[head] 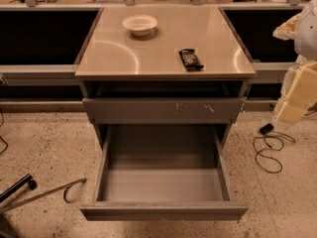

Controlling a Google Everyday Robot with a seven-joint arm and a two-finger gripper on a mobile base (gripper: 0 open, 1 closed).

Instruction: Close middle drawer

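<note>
Counter [148,53] carries a white bowl [140,24] toward the back, left of centre, and a dark packet [190,59] near the front right; the two lie well apart. Under the counter there is a dark gap, then the top drawer [148,110], whose grey front bears small white scuffs right of centre. It stands slightly out from the frame. Below it the middle drawer [163,211] is pulled far out toward me. Its plain grey front panel lies lowest in view, well forward of the top drawer's front. The deep rectangular tray is open to sight behind the panel, with its side walls running back under the top drawer. The arm [303,81] shows at the right edge as pale cream segments, to the right of the counter's front corner. The pincer [289,112] hangs at the arm's lower end, higher than the top drawer's front and apart from it, not touching either drawer. I cannot tell whether the pincer is open or closed. On the speckled floor [49,143], a black cable [267,155] loops below the arm, with a black plug [266,129] at its upper end. At lower left, a bent metal rod [49,191] lies on the floor.
</note>
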